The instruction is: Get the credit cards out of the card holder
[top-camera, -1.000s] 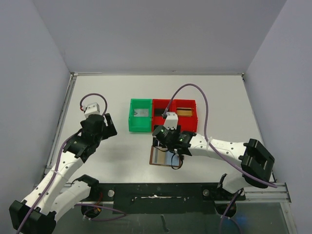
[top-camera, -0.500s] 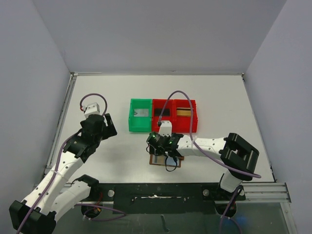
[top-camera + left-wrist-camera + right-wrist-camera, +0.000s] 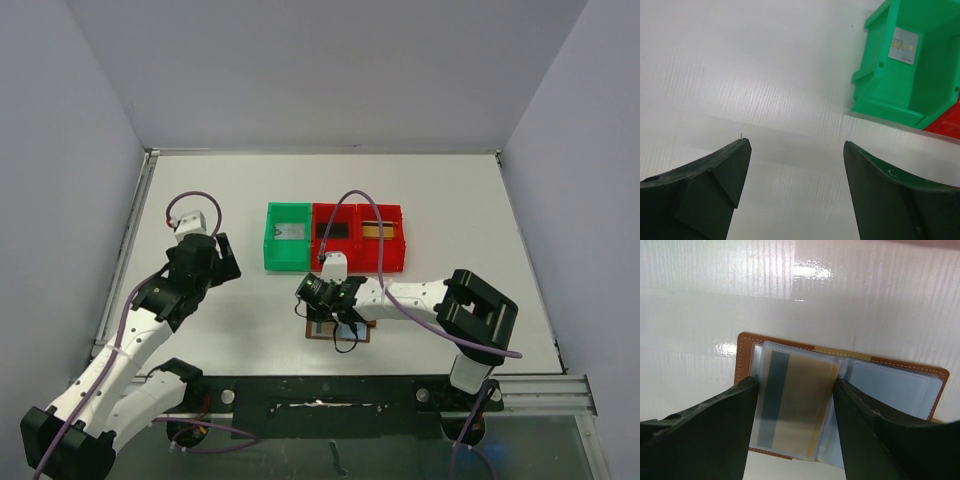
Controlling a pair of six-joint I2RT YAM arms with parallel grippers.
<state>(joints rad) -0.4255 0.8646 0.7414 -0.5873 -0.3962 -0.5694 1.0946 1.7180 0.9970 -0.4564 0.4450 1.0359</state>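
The card holder (image 3: 890, 389) lies open on the table, brown rim, pale blue-grey inside; in the top view it lies (image 3: 358, 333) under my right arm. A gold credit card (image 3: 800, 400) with a dark stripe sits in a clear sleeve on its left page. My right gripper (image 3: 796, 390) is open just above it, one finger at each long edge of the sleeve; in the top view it points down (image 3: 328, 312) onto the holder. My left gripper (image 3: 796, 150) (image 3: 225, 258) is open and empty over bare table, left of the bins.
A green bin (image 3: 272, 250) and two red bins (image 3: 356, 258) stand in a row behind the card holder. The green bin (image 3: 880, 95) holds a pale card (image 3: 903, 39). The right red bin holds a gold card (image 3: 378, 231), the middle one a dark card (image 3: 333, 230).
My right gripper has moved left and lowered over the card holder's left page, and the right arm has folded in closer. The left arm has not moved.
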